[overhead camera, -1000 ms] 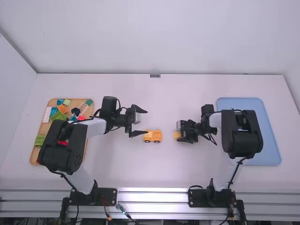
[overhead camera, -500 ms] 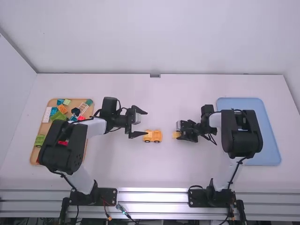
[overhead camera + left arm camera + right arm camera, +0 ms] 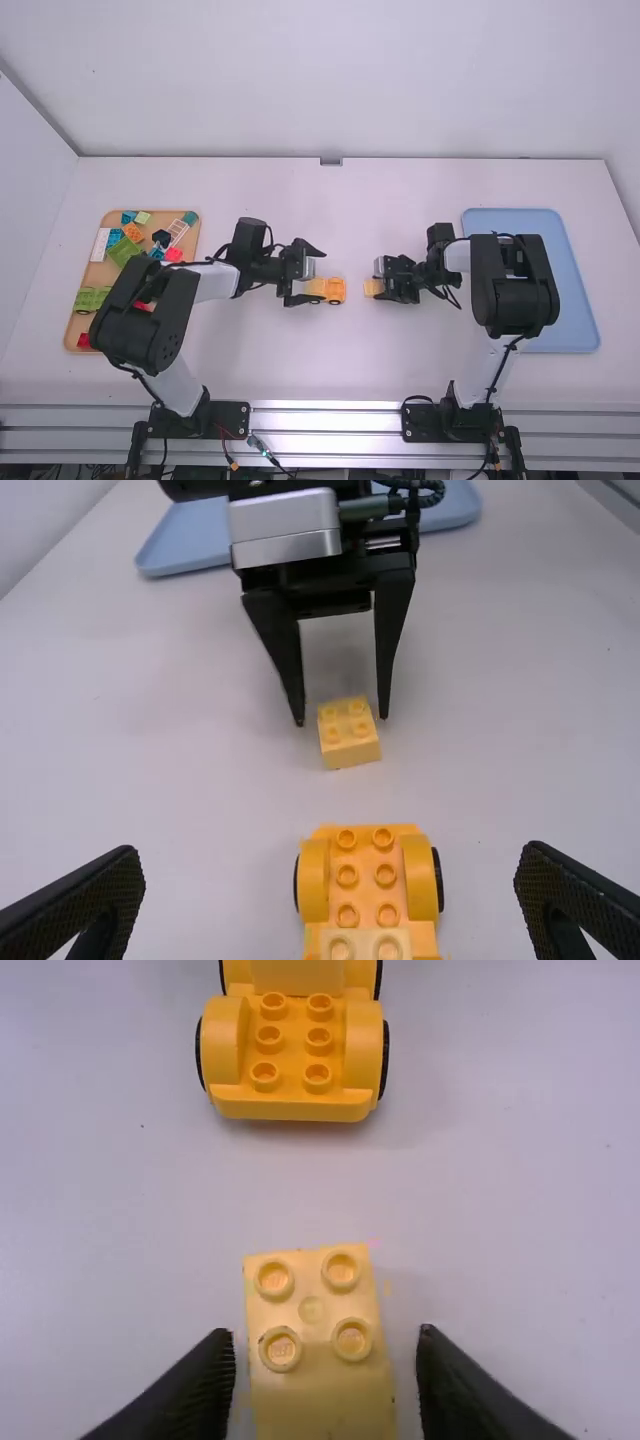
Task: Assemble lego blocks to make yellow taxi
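A yellow-orange car base with black wheels (image 3: 335, 290) stands mid-table, a yellow block toward its left end. My left gripper (image 3: 312, 274) is open above its left end; in the left wrist view, the left gripper's (image 3: 330, 880) fingers stand wide on either side of the car base (image 3: 366, 880). Right of the car, separated by a gap, lies a pale yellow four-stud brick (image 3: 373, 287). My right gripper (image 3: 388, 282) is at that brick. In the right wrist view, the right gripper (image 3: 325, 1355) is open around the brick (image 3: 320, 1400), with space on both sides.
An orange-brown tray (image 3: 72, 325) at the left holds several coloured bricks, partly beneath the left arm. A light blue tray (image 3: 575, 310) lies at the right, partly behind the right arm. White walls border the table's back and left.
My left gripper has moved right, to over the car's left end. The right gripper and the pale yellow brick have shifted slightly left, toward the car.
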Action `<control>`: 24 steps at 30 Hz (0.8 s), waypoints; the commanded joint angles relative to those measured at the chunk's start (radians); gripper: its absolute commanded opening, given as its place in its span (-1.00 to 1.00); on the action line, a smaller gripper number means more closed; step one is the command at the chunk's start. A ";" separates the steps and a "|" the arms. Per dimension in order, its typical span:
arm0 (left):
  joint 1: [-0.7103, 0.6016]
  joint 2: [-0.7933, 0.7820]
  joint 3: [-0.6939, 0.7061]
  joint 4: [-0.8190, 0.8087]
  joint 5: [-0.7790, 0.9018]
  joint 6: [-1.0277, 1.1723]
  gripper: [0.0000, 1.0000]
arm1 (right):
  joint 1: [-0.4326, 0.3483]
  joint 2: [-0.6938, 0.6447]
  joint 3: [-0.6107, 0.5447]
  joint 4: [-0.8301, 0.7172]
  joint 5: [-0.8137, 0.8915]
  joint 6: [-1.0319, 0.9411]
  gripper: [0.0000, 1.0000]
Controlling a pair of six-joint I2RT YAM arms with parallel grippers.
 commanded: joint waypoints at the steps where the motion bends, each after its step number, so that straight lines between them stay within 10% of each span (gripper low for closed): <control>1: -0.005 0.023 -0.019 0.006 -0.004 -0.004 0.98 | 0.016 0.023 -0.001 -0.005 -0.006 0.031 0.17; 24: 0.002 0.025 -0.019 -0.036 -0.041 -0.004 0.98 | 0.046 0.023 -0.001 0.027 0.061 0.111 -0.11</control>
